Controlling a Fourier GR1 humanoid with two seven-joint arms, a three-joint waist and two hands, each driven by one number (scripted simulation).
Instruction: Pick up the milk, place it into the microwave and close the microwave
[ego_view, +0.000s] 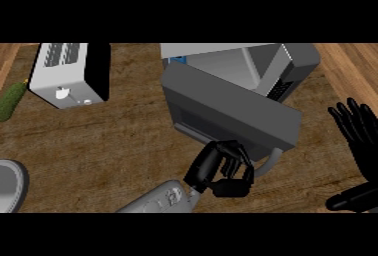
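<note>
**My left hand curled at the microwave door's edge**

The microwave (284, 62) stood at the far side of the bench (103, 145), right of the middle, with its door (232, 112) swung open toward me and tilted across the front of the cavity. I could not make out the milk for certain. A small blue patch (177, 60) showed just inside the cavity's left edge, above the door's top corner, and I cannot tell whether that was the carton. It lay well beyond my left hand, with the whole door between them.

My left hand (221, 170) sat at the door's near edge, beside the curved grey handle (272, 161). Its fingers were curled in tight, their backs touching the door's lower edge. I saw nothing held inside them, and they were not wrapped round the handle.

My right hand (358, 135) rested at the right edge of the view, fingers spread and pointing up, touching nothing.

Farther left stood a toaster (70, 75), with a green vegetable (11, 100) beside it and a grey plate (11, 185) at the near left.
</note>
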